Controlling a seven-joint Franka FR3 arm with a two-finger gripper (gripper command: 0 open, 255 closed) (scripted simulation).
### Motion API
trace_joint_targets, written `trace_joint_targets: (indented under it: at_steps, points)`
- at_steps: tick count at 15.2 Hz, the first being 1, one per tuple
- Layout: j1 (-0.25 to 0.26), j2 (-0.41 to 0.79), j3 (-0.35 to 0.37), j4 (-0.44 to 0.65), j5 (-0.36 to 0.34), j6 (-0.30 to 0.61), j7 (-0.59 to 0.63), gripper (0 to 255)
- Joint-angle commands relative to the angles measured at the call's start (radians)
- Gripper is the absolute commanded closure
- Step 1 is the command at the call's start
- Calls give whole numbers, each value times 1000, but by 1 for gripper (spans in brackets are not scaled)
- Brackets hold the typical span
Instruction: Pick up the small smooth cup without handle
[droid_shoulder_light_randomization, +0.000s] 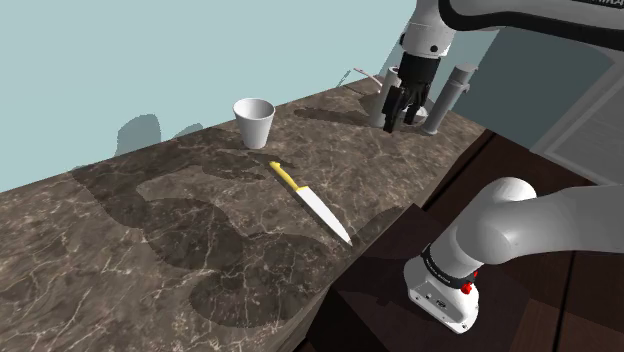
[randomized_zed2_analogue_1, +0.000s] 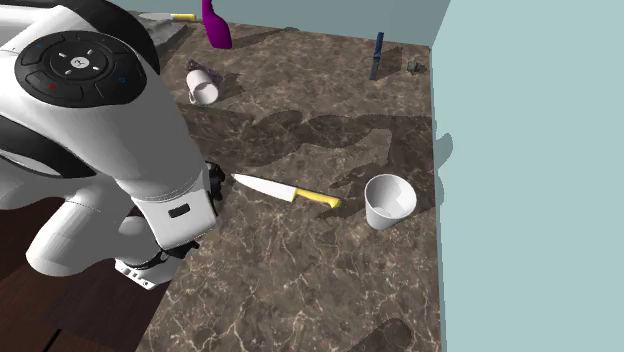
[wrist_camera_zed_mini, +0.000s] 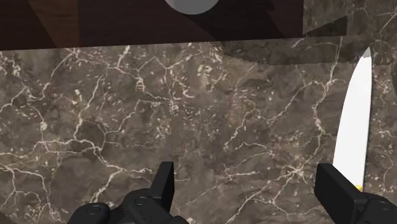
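A small white cup (droid_shoulder_light_randomization: 254, 122) without a handle stands upright on the dark marble counter (droid_shoulder_light_randomization: 150, 230), near the back wall. The same cup (randomized_zed2_analogue_1: 390, 201) sits in the second exterior view close to the counter's wall-side edge. My black gripper (droid_shoulder_light_randomization: 400, 119) hangs above the counter, well off to the shoulder view's right of the cup. In the wrist view the gripper (wrist_camera_zed_mini: 251, 191) is open, with bare marble between its fingers (wrist_camera_zed_mini: 165, 184). A knife (droid_shoulder_light_randomization: 310, 200) with a yellow handle and a white blade lies between the cup and the counter's front edge. Its blade (wrist_camera_zed_mini: 352, 130) runs beside one finger.
A white mug (randomized_zed2_analogue_1: 203, 86) lies on its side farther along the counter, near a purple object (randomized_zed2_analogue_1: 217, 25) and a slim blue object (randomized_zed2_analogue_1: 377, 54). Grey upright posts (droid_shoulder_light_randomization: 460, 95) stand just behind the gripper. Dark wood (droid_shoulder_light_randomization: 400, 290) borders the counter beside the stand.
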Motion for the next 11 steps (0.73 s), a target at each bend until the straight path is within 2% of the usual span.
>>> trace_joint_targets:
  at_steps: [1,11]
  points:
    - [0,0,0,0,0,0,0,0]
    - [26,343,58,168,84,218,79,0]
